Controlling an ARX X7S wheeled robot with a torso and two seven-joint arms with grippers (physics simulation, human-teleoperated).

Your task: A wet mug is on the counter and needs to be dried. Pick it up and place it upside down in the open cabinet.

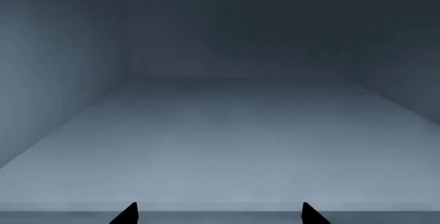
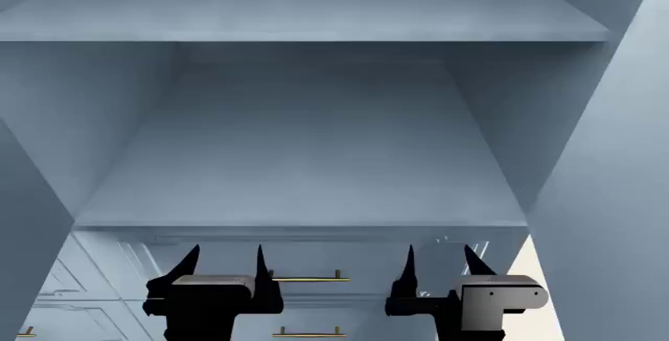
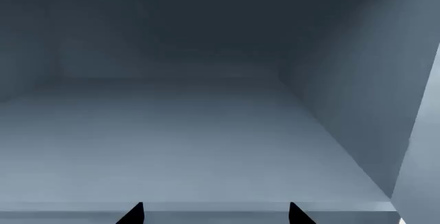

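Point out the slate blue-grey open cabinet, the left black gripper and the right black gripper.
slate blue-grey open cabinet [image 2: 303, 176]: head view, bare middle of its lower shelf.
left black gripper [image 2: 224, 261]: head view, gap midway between its fingertips.
right black gripper [image 2: 441, 259]: head view, gap midway between its fingertips.

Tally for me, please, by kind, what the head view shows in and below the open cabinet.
Grippers: 2, left gripper and right gripper, both open and empty.
Cabinet shelves: 2, lower shelf and upper shelf.
Brass bar handles: 2 full ones.
Mugs: 0.
Total: 6.
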